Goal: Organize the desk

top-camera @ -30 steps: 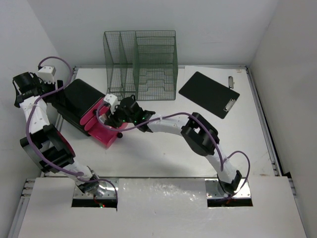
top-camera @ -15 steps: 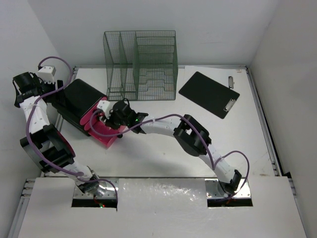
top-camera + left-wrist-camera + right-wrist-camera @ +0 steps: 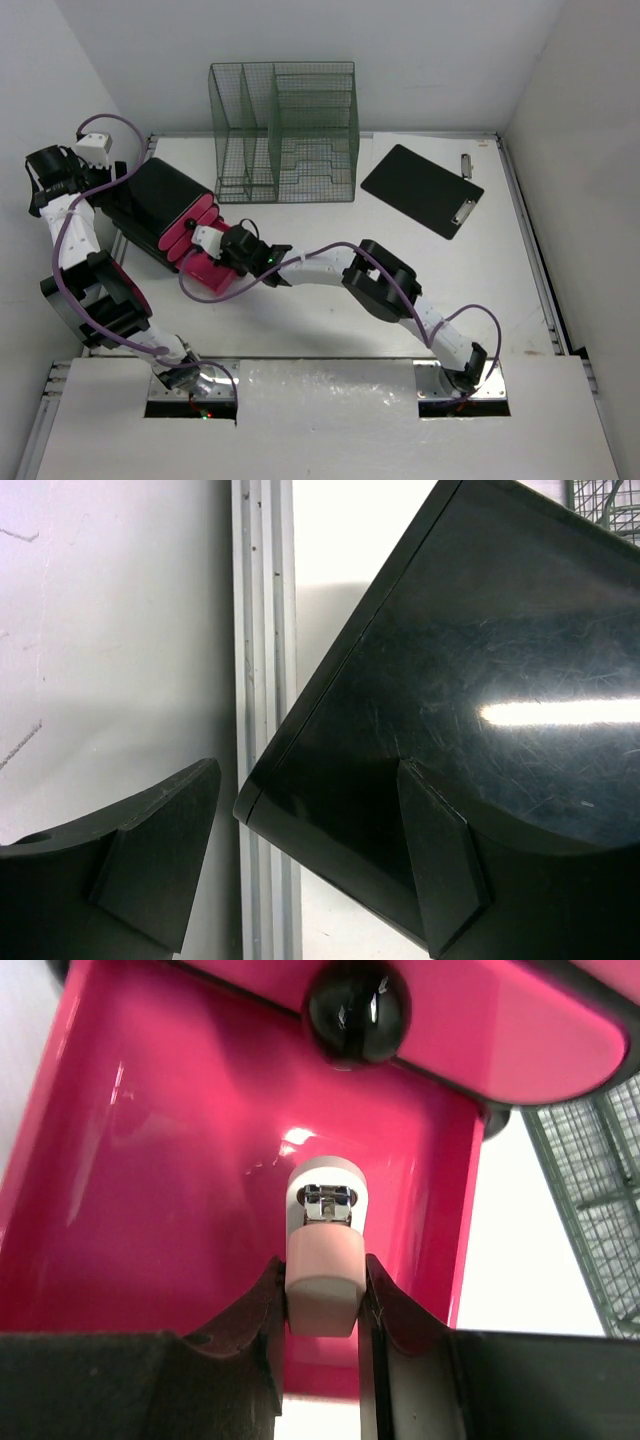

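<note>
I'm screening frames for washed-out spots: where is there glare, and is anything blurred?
Left wrist: a glare streak on the black box. Right wrist: highlights on the pink drawer and its knob; the held white item is sharp. Top: even light, no blur.

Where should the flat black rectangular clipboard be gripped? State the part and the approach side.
Probably the silver metal clip at the near-right end of the clipboard. It lies flat on the white desk, so only the clip seems to stand proud. Come straight down, jaws across it.
</note>
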You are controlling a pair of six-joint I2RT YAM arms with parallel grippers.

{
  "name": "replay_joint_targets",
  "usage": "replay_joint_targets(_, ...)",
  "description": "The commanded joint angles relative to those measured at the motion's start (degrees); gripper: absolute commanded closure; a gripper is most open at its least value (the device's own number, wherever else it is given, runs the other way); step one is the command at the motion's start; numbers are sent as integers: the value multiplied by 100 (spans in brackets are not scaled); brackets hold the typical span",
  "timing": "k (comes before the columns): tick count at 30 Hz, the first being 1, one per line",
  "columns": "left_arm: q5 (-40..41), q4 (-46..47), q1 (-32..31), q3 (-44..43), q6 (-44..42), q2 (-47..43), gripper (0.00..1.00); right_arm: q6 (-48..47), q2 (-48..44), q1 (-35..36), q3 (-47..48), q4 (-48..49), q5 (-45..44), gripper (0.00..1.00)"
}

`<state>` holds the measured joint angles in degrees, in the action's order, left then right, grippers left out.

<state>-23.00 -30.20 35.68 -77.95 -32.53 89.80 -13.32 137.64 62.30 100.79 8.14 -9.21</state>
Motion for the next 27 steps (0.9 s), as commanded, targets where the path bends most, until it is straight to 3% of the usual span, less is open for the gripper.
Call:
replay_joint_targets(1, 103, -276, -17, 87, -69, 143, 30, -30, -492, 10, -367, 442, -55, 100)
replay_joint_targets(5, 94, -276, -9, 70, -42, 134, 30, -310, -678, 80, -579, 601, -98, 100)
replay_joint_targets(9, 77, -285, -17, 78, -42, 143, 30, -469, -56, 80, 218, 128, -641, 100)
replay_joint_targets(12, 94, -285, -9, 96, -78, 126, 30, -584, 358, 80, 799, -163, -862, 92)
replay_joint_targets(17, 147, -285, -9, 70, -86, 117, 30, -671, 570, 80, 995, -199, -942, 77)
replay_joint_targets(23, 94, -276, -17, 78, -43, 117, 30, -978, 956, 89, 1302, -225, -907, 74)
replay_joint_targets(27, 68, -250, -17, 26, 28, 152, 30, -1085, 923, 115, 1320, -260, -819, 56)
